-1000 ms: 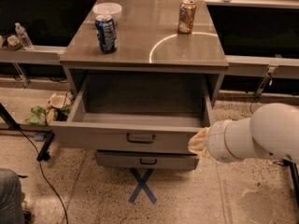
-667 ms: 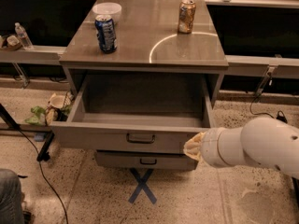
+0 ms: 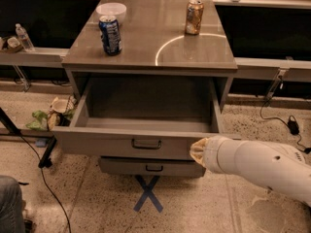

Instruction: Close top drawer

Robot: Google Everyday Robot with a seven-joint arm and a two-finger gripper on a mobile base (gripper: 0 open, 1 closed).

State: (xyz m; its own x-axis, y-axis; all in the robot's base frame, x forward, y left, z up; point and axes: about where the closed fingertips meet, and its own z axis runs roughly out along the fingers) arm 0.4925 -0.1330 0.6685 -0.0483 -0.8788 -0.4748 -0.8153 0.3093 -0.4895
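The top drawer (image 3: 112, 142) is a wide grey metal box pulled far out of the cabinet, empty inside, with a small dark centre pull handle (image 3: 146, 143). My white arm reaches in from the right. My gripper (image 3: 194, 152) sits at the arm's tan end, against the right part of the drawer's front panel, right of the handle.
A narrower grey drawer front (image 3: 150, 167) shows below. On the cabinet top (image 3: 150, 52) stand a blue can (image 3: 110, 34), a copper-coloured can (image 3: 194, 16) and a white bowl (image 3: 111, 9). A blue tape X (image 3: 148, 193) marks the floor. Cables and litter lie at the left.
My arm has moved left along the drawer front, from its right corner toward the handle. The drawer looks as far out as before.
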